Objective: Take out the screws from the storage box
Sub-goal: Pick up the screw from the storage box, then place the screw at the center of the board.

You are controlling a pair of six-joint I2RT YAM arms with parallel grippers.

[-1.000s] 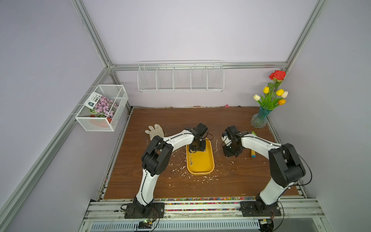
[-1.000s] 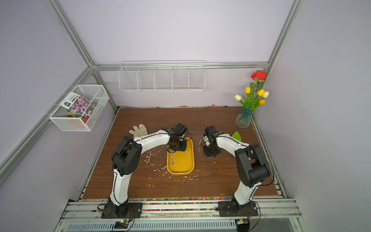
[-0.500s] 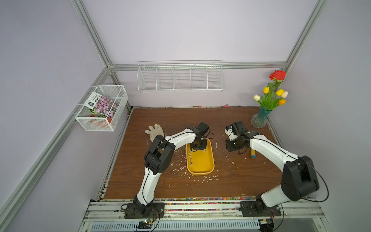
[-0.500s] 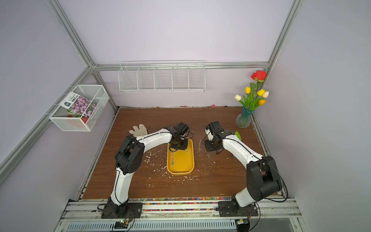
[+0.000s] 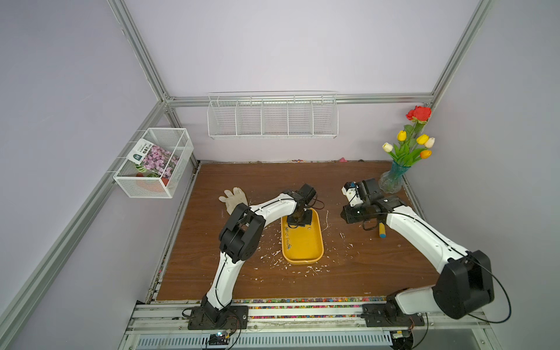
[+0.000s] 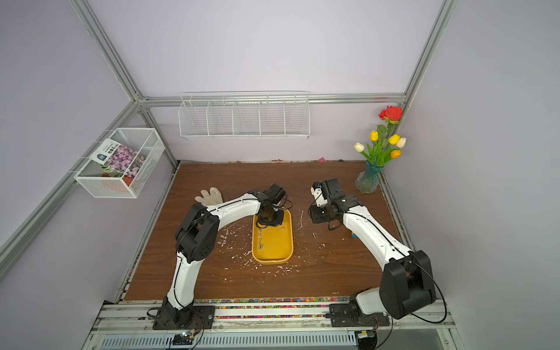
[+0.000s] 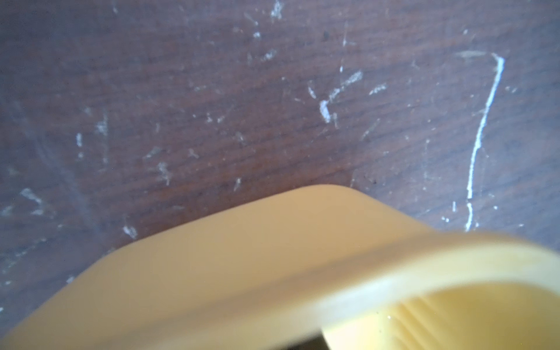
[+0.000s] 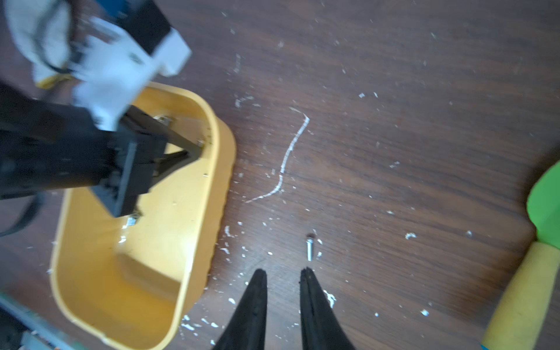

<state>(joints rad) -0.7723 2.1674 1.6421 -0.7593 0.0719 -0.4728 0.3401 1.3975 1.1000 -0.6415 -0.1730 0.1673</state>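
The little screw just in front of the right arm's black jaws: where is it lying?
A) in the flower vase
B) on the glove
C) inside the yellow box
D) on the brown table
D: in the right wrist view the screw lies on the table, outside the storage box, just ahead of the right gripper, whose jaws stand apart.

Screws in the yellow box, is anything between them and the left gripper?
Nothing visible does. The left gripper, shut, is down inside the storage box at its far end, and the screws lie on the bare floor along its left wall, with nothing between them.
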